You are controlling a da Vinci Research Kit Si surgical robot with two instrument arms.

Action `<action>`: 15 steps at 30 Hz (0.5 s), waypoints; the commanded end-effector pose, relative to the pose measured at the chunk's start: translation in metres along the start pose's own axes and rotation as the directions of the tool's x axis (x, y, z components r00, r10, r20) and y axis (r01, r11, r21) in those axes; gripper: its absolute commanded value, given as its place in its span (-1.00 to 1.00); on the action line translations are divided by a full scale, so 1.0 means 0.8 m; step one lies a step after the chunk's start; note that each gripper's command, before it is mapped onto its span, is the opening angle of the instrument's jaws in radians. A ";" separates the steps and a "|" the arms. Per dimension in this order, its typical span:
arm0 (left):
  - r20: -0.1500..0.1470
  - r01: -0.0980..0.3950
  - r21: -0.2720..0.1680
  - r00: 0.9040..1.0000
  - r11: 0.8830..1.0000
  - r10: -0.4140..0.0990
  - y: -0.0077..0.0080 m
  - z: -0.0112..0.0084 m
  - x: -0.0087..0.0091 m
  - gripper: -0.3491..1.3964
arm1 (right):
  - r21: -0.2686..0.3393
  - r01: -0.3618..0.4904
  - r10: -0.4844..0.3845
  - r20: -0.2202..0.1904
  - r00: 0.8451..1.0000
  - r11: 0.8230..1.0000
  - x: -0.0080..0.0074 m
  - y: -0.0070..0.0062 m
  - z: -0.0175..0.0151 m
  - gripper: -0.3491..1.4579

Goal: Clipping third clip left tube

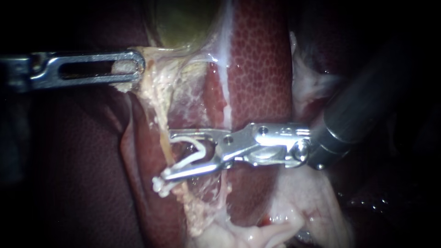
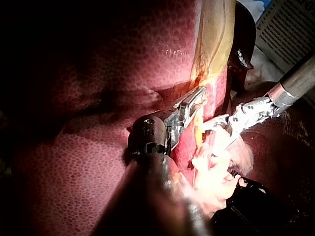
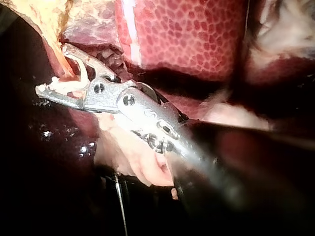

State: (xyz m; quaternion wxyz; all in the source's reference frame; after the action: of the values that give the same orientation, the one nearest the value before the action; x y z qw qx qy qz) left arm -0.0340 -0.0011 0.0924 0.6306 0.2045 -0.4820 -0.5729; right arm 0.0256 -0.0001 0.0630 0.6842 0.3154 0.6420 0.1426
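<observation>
Jaws of right instrument [image 1: 167,155] apart on clip [image 1: 198,149] astride tube [image 1: 161,131]; left instrument [image 1: 133,68] tight-jawed on pale tissue [image 1: 120,69], lower jaw hidden.

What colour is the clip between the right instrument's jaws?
White. The clip shows best in the endoscope view.

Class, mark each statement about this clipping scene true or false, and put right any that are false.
1. The right instrument carries a white clip between its jaws. True.
2. The clip is already squeezed flat. False: its arms stand spread, with the tube running between them.
3. The left instrument has its jaws shut on pale tissue just below the gallbladder. True.
4. The two instruments touch each other. False: they are apart, and the left one holds the tissue well above the clip.
</observation>
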 end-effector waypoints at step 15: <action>0.000 0.000 -0.001 1.000 1.000 0.000 -0.0001 0.0000 0.0001 -0.79 | 0.081 -0.067 0.067 0.002 0.998 0.994 -0.0002 0.0009 0.0032 0.05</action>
State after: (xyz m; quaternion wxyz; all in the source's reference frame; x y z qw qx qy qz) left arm -0.0340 -0.0012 0.0923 0.6306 0.2041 -0.4819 -0.5731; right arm 0.0284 -0.0002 0.0635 0.6641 0.3670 0.6363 0.1398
